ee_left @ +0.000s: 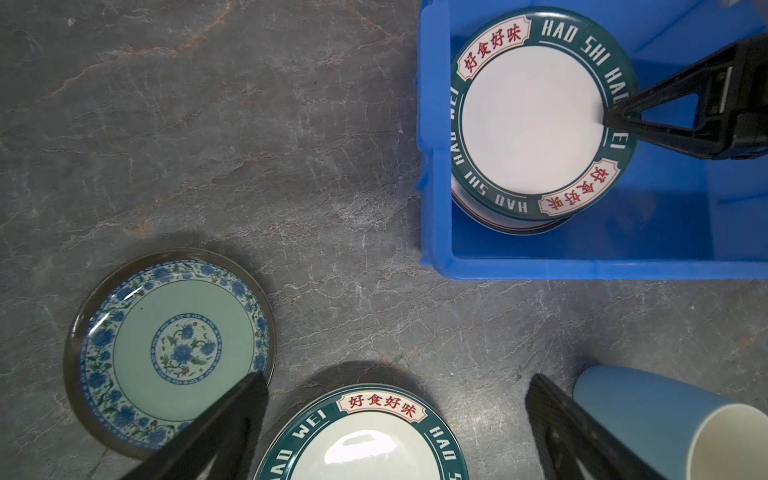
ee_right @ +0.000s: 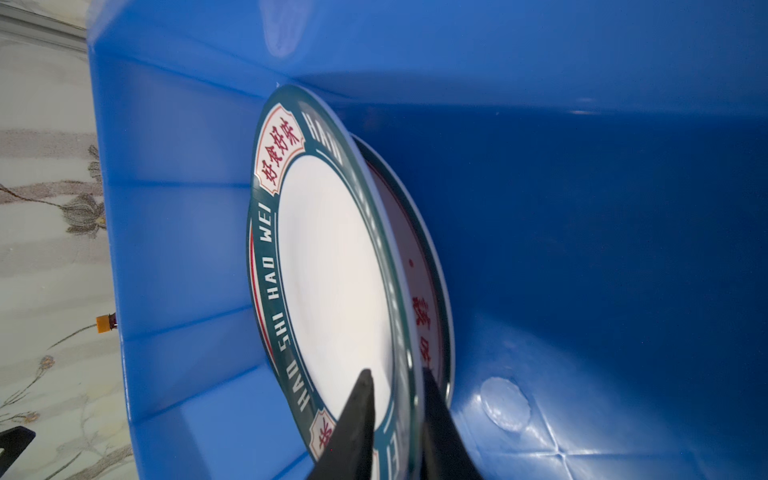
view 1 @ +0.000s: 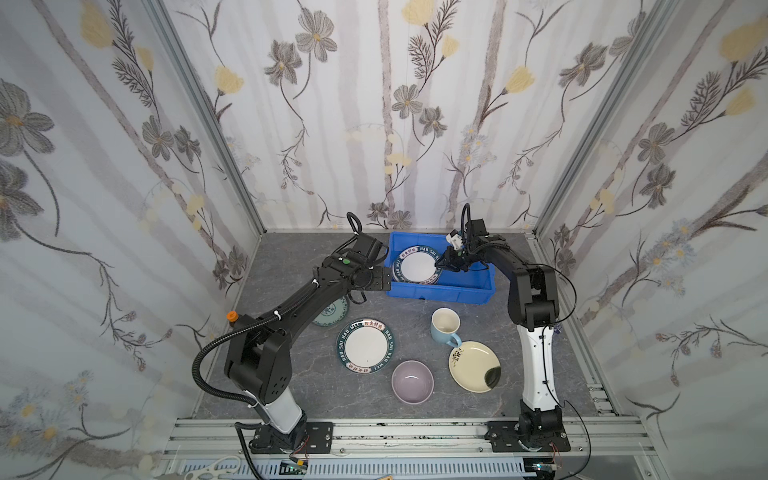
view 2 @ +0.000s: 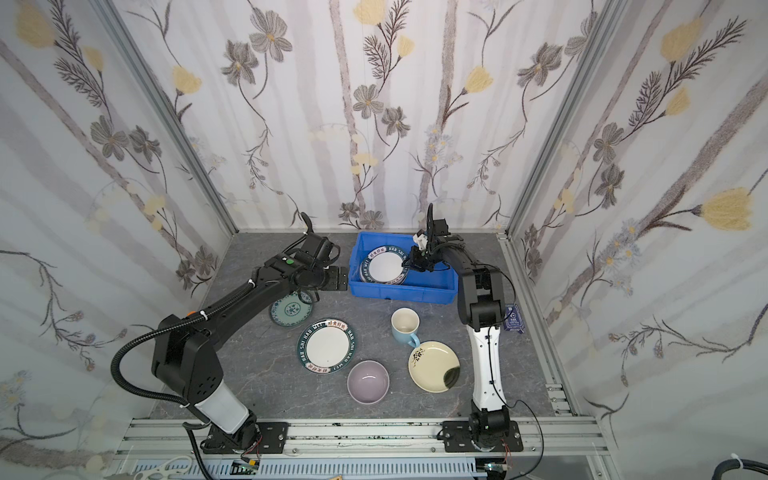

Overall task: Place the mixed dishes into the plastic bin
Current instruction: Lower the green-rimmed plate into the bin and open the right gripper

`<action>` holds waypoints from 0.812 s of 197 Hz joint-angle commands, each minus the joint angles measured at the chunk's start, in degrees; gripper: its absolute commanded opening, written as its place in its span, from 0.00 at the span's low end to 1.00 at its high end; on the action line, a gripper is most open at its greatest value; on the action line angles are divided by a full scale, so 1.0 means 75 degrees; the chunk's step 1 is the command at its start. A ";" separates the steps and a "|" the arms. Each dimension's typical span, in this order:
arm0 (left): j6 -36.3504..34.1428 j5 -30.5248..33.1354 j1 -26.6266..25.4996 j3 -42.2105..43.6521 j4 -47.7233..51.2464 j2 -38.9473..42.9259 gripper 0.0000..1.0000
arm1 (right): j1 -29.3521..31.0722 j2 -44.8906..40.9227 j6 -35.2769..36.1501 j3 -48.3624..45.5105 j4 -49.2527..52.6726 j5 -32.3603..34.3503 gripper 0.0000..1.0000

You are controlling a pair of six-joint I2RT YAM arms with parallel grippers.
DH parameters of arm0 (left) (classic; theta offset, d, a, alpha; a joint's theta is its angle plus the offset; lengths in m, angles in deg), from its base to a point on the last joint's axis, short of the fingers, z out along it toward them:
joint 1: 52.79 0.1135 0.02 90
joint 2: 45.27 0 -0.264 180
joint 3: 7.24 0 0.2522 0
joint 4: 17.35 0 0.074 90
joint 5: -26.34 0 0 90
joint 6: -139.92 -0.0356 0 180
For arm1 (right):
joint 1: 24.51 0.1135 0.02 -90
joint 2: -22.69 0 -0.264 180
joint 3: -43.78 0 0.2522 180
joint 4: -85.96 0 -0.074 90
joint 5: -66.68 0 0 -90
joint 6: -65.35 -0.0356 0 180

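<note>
A: Where is the bin?
B: At 12 to 1 o'clock on the table, reading both top views as a dial. Two lettered plates sit at its 9 o'clock end, one over the other.
A: Both flat?
B: No. The lower plate lies on the bin floor. The top plate tilts, with its 3 o'clock rim raised off the lower plate.
A: And the right gripper?
B: It is at that raised rim. Its jaws stand a narrow way apart, one finger over the white face and the other under the rim. Whether they pinch the top plate or only bracket it, I cannot tell.
A: The left gripper?
B: Spread wide and empty, above the table just outside the bin's 9 o'clock wall.
A: What lies outside the bin?
B: Five dishes, all on the table. The floral plate is at 9 to 10 o'clock and a third plate, lettered like the two in the bin, is at 8. The mug stands upright at 3, its handle just beside the cream plate at 4. The bowl is at 5 to 6, mouth up
</note>
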 commanded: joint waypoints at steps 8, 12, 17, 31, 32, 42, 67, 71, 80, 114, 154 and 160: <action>-0.0075 0.0142 0.0001 0.0078 0.0007 0.0063 1.00 | 0.0019 -0.0059 0.0102 0.0053 -0.0032 0.0112 0.31; -0.0069 0.0142 0.0001 0.0093 0.0008 0.0080 1.00 | 0.0016 -0.0080 0.0124 0.0055 -0.0011 0.0148 0.32; -0.0063 0.0142 -0.0003 0.0112 0.0002 0.0089 1.00 | 0.0009 -0.0111 0.0143 0.0048 0.0011 0.0179 0.34; -0.0063 0.0131 -0.0002 0.0169 0.0008 0.0127 1.00 | 0.0011 -0.0198 0.0195 0.0008 0.0075 0.0283 0.40; -0.0063 0.0131 -0.0002 0.0172 0.0008 0.0134 1.00 | 0.0010 -0.0205 0.0196 0.0006 0.0082 0.0292 0.40; -0.0063 0.0124 0.0003 0.0212 0.0007 0.0175 1.00 | 0.0011 -0.0278 0.0251 -0.0008 0.0123 0.0368 0.42; -0.0051 0.0116 -0.0003 0.0326 -0.0016 0.0296 1.00 | -0.0011 -0.0451 0.0302 -0.0133 0.0156 0.0495 0.46; -0.0051 0.0124 -0.0003 0.0332 -0.0020 0.0328 1.00 | -0.0012 -0.0474 0.0302 -0.0161 0.0156 0.0500 0.47; -0.0051 0.0118 0.0000 0.0368 -0.0016 0.0375 1.00 | -0.0020 -0.0536 0.0314 -0.0209 0.0156 0.0522 0.49; -0.0063 0.0194 -0.0003 0.0512 0.0019 0.0576 1.00 | -0.0062 -0.0861 0.0349 -0.0484 0.0141 0.0671 0.47; 0.0006 0.0338 -0.0003 0.0907 0.0030 0.1006 1.00 | -0.0062 -0.1341 0.0372 -0.0701 0.0135 0.0865 0.48; 0.0019 0.0366 0.0004 0.0985 0.0040 0.1093 1.00 | -0.0062 -0.1462 0.0373 -0.0738 0.0142 0.0911 0.48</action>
